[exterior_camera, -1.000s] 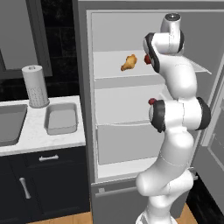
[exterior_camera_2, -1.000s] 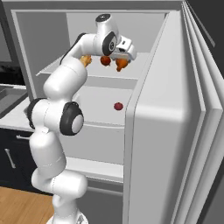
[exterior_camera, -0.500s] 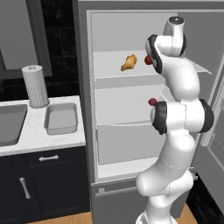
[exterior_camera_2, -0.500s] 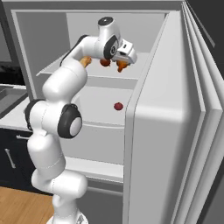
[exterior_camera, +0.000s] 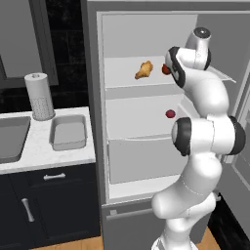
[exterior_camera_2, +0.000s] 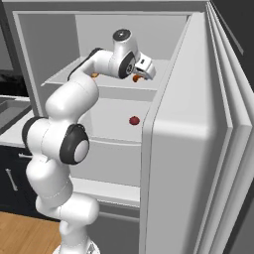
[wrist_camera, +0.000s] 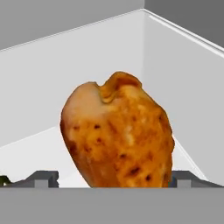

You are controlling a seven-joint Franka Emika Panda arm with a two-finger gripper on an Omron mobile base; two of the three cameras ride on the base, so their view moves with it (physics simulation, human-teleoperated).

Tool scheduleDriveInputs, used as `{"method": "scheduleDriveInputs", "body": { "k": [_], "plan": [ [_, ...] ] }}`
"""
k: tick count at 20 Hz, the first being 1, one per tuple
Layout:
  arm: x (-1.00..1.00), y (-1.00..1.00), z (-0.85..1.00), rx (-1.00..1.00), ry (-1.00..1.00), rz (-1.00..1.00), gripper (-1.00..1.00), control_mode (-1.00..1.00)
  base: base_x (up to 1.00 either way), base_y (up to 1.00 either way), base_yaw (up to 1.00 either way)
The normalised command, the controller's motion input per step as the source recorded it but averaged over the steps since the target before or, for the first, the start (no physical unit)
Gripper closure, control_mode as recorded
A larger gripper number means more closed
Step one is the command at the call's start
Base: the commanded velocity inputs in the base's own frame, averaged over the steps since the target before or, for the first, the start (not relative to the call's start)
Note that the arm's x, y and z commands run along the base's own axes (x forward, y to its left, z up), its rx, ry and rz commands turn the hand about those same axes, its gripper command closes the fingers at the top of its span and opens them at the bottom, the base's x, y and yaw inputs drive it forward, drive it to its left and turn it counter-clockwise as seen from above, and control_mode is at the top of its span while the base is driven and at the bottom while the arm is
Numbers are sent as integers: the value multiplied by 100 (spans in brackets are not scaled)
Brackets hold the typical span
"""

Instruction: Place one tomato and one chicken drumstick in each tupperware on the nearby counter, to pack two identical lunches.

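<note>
We are picking a drumstick (wrist_camera: pixel 118 135) from the top fridge shelf (exterior_camera: pixel 122 73), towards its right side. Our gripper (wrist_camera: pixel 113 178) stands wide open, the drumstick between its fingers (wrist_camera: pixel 43 177), nothing held yet. Next we judge: close, lift, carry to the tupperware (exterior_camera: pixel 69 132) at the counter's (exterior_camera: pixel 44 154) right edge.

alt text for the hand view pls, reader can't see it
A browned chicken drumstick looms large and close, sitting between the two dark fingertips of the open gripper at the bottom of the view. Behind it are the white shelf floor and plain white inner walls of the fridge.
</note>
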Motion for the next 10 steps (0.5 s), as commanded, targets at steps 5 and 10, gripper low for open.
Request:
{"method": "scheduleDriveInputs", "body": {
  "k": [5,10],
  "plan": [
    [0,0,-15,4,0,0,100,-100,0,0,0],
    [-1,0,-1,1,0,0,100,-100,0,0,0]
  ]
}}
